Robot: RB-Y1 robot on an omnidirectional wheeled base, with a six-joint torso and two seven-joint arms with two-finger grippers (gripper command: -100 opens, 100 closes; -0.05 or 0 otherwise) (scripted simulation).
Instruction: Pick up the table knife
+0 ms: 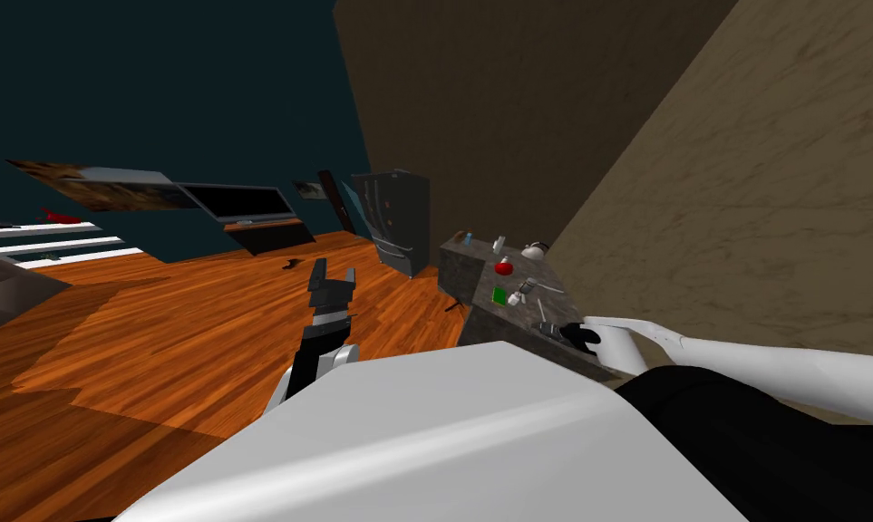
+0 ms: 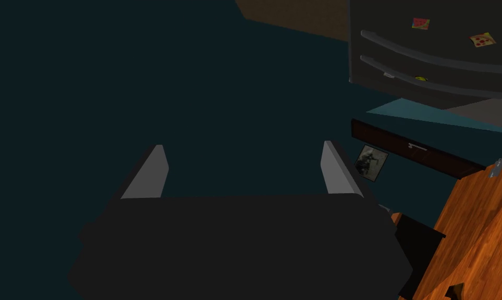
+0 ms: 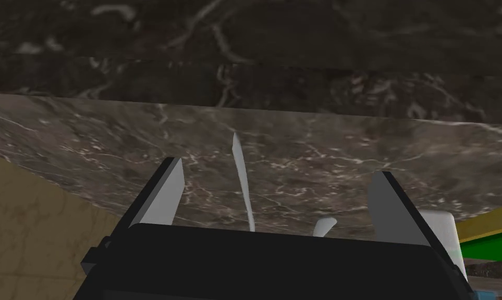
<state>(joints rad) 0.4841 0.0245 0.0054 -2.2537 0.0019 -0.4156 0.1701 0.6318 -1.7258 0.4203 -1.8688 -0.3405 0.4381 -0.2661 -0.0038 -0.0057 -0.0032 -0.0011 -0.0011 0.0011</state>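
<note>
Knife [image 3: 242,177] on marble counter [image 3: 88,140] near edge, between spread right fingers [image 3: 163,195]; left fingers [image 2: 150,174] spread above floor [image 1: 153,344].

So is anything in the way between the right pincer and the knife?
Nothing I can see. The knife lies on the counter, inside the open right pincer. A small white thing lies beside it, not across it.

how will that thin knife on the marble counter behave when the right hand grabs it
The knife looks like a thin, straight sliver, so it is probably stiff and light. It lies low on the smooth-looking marble counter, so it may slide or spin if nudged and gives little height to pinch. The right hand stands open around it.
</note>
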